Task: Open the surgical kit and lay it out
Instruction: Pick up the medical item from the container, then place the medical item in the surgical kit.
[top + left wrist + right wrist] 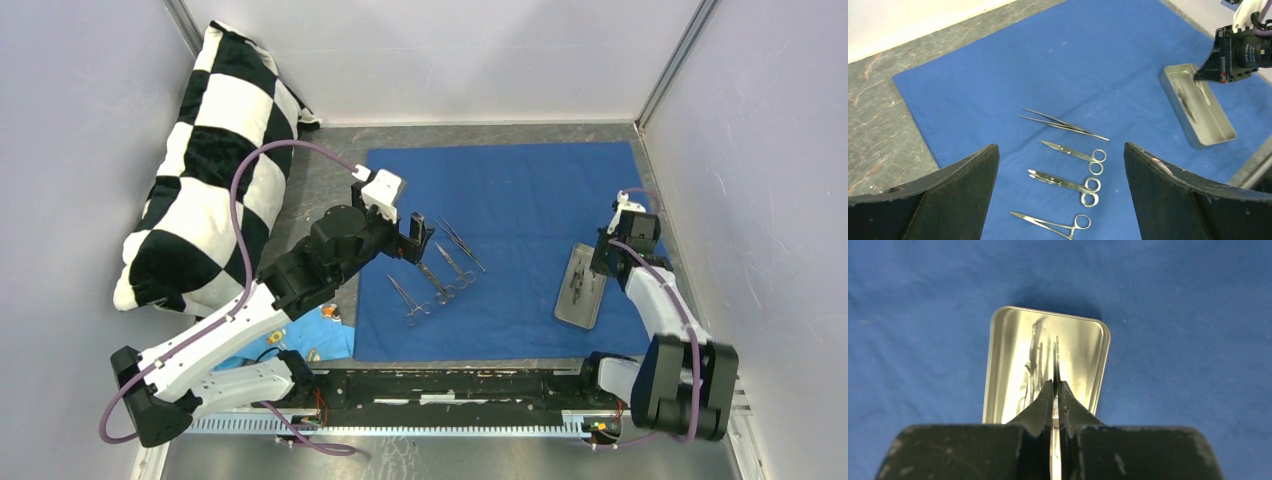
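Starting at the near edge of the table (330, 180), I'm seeing a light blue scrap (322, 338) lying just off the near left corner of the wrap (530, 190), which is lying opened out flat across the middle and right of the table. On the wrap's near right part the tray (572, 318) is sitting lengthwise, near to far. My right gripper (1055, 386) is reaching down into it, clenched tight on a thin silver instrument (1056, 357), with the metal showing between the fingers and its tip pointing out over the tray floor. I can't tell whether that tip is touching the floor or hanging just above it. Over on the left half of the wrap, four pieces are lying in a slanted row, apart from one another. Nearest me are three scissors (1048, 222), (1065, 182), (1075, 152), their ring handles pointing toward the tray side. Just beyond them the tweezers (1063, 125) are lying with the closed tip toward the tray side. My left gripper (420, 238) is hovering above this row near the wrap's left edge, jaws spread wide and grasping nothing. The far half of the wrap is lying smooth. Past the wrap's left edge, the checkered pillow (210, 170) is leaning along the left side of the table into the far left corner.
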Motion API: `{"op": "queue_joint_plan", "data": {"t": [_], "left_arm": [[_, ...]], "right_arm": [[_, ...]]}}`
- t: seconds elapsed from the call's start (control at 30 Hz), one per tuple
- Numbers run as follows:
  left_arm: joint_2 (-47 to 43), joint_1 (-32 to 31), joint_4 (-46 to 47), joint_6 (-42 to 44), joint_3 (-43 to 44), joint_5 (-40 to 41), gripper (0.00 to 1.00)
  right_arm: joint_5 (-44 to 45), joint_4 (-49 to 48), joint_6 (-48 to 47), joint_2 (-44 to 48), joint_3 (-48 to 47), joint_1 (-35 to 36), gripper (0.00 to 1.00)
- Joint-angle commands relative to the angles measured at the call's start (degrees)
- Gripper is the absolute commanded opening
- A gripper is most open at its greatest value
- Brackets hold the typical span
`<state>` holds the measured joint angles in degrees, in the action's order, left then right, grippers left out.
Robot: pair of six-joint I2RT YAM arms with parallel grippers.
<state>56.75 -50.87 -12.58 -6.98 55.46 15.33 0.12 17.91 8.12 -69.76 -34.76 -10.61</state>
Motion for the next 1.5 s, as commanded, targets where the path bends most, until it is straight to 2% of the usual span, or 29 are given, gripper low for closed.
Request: {"op": "queue_joint_plan", "data": {"t": [0.0, 0.1, 0.17, 0.23, 0.3, 0.37, 0.43, 0.5, 0.6, 0.73, 0.83, 0.93, 1.07, 1.23, 1.37, 1.4, 1.47], "left_arm": [[-1.8, -0.3, -1.6, -6.6, 4.4, -4.3, 1.00], [-3.1, -0.2, -1.0, -12.6, 3.1, -9.4, 1.00], [-3.5, -0.2, 0.0, -16.3, 1.9, -13.4, 0.99], [-3.1, 0.0, 0.9, -19.9, 1.1, -18.4, 0.98], [-2.0, 0.7, 1.9, -23.9, 0.9, -23.1, 0.98], [-0.5, 1.6, 3.7, -29.4, 0.5, -27.0, 0.97], [2.0, 2.1, 5.1, -34.3, 0.5, -28.1, 0.97], [4.0, 2.7, 5.6, -37.3, 0.8, -28.3, 0.94], [5.7, 2.9, 6.2, -38.8, 1.0, -27.0, 0.88], [4.9, 3.1, 6.1, -38.8, -0.3, -22.0, 0.84], [3.0, 3.2, 6.2, -38.5, -2.5, -18.8, 0.75], [-0.8, 3.6, 10.0, -38.5, -6.7, -19.1, 0.67], [-5.4, 4.7, 16.8, -39.7, -12.6, -24.4, 0.59], [-6.8, 7.5, 24.1, -43.4, -16.9, -31.4, 0.57], [-5.7, 12.6, 38.8, -52.3, -22.8, -41.1, 0.61], [-5.2, 13.5, 44.9, -54.8, -24.3, -43.0, 0.59], [-3.7, 14.1, 50.3, -57.9, -25.9, -45.5, 0.52]], "right_arm": [[-5.5, 3.3, -2.4, 10.1, -3.8, -0.1, 0.00], [-20.6, -0.7, -4.8, 17.2, -2.4, 0.0, 0.00], [-34.6, -8.9, -2.5, 23.0, 1.2, 0.2, 0.00], [-47.8, -20.3, 5.3, 25.8, 4.0, 1.3, 0.00], [-53.3, -31.1, 15.0, 26.4, 6.3, 4.6, 0.00], [-52.8, -37.0, 20.0, 26.1, 6.7, 10.1, 0.00], [-50.0, -38.2, 21.2, 24.5, 5.4, 19.2, 0.00], [-45.8, -38.5, 22.2, 22.9, 4.5, 25.3, 0.00], [-40.8, -42.9, 24.6, 20.8, 4.8, 32.3, 0.00], [-36.1, -43.6, 24.1, 17.5, 3.6, 38.5, 0.00], [-34.6, -45.2, 26.2, 15.6, 3.6, 39.7, 0.00], [-37.9, -50.3, 30.0, 13.4, 3.6, 39.8, 0.00], [-43.3, -52.6, 32.4, 10.8, 1.7, 39.7, 0.00], [-48.6, -57.1, 36.9, 8.4, 0.7, 40.8, 0.00], [-49.7, -57.2, 37.1, 7.3, 0.2, 42.3, 0.00], [-49.8, -57.2, 37.1, 7.0, 0.3, 42.6, 0.00], [-49.4, -57.4, 37.2, 7.0, 0.7, 43.1, 0.00]]}}
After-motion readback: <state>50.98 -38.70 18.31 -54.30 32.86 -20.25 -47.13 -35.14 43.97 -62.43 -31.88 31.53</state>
